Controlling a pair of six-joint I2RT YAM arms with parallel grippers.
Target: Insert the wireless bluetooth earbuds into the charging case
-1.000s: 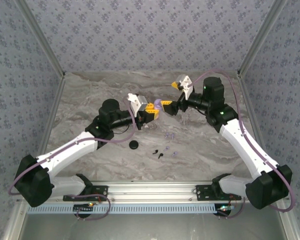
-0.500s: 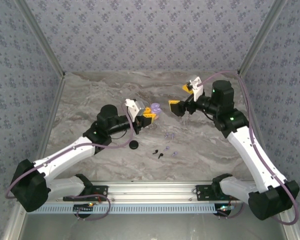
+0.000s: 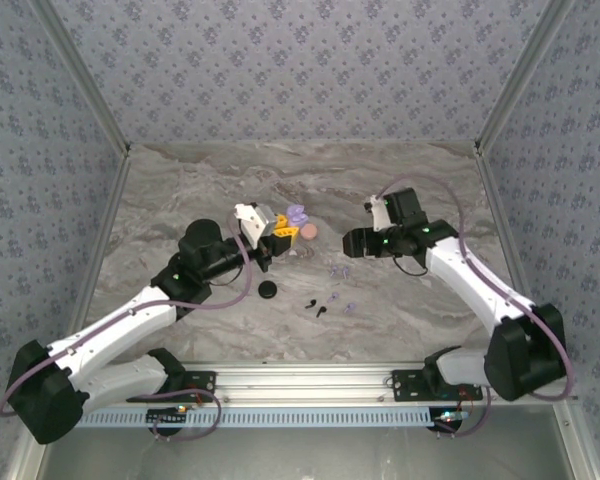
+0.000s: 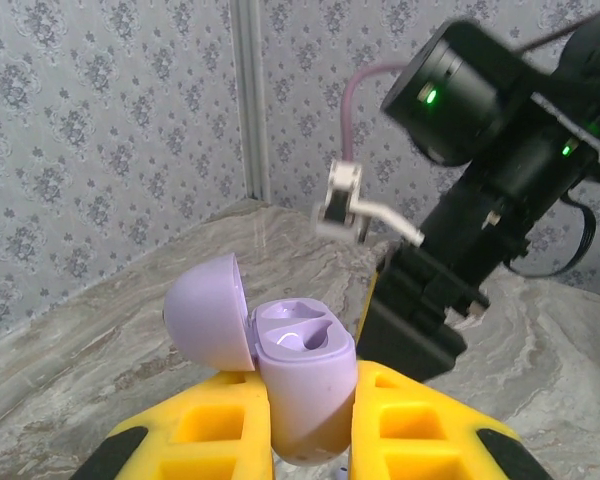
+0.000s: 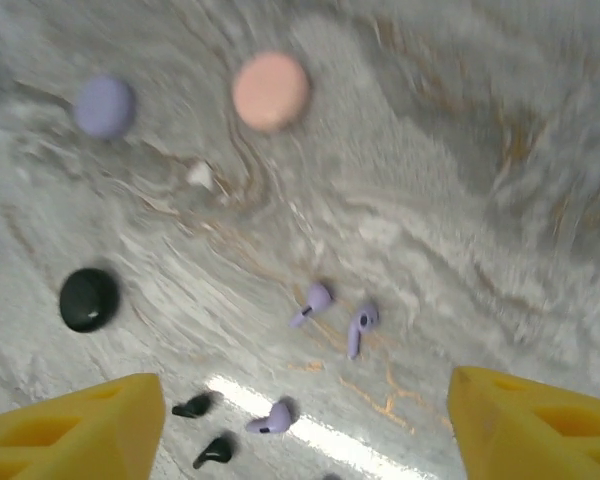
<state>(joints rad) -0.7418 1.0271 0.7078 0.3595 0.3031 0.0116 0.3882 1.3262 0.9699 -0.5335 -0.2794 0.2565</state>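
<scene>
Moved since the prior frames: right hand point(image 3: 352, 241) has dropped low and drawn apart from left hand point(image 3: 280, 232), which has shifted toward the left edge of the tabletop point(image 3: 180, 190).
- Left hand: clenched on lilac charging case point(image 4: 302, 370), lid point(image 4: 208, 310) hinged open, sockets bare, held above mid-tabletop.
- Right hand: released, fingers point(image 5: 80, 425) spread wide, nothing between them.
- Loose wireless bluetooth earbuds point(image 5: 312, 300): on the tabletop, centre, toward the near edge. Four lilac, black ones beside them, all apart from the held case.
- Shut pink round case point(image 3: 309, 231): on the tabletop just beside the left hand.
- Shut black round case point(image 3: 268, 290): closer to the near edge, left of the earbuds.
</scene>
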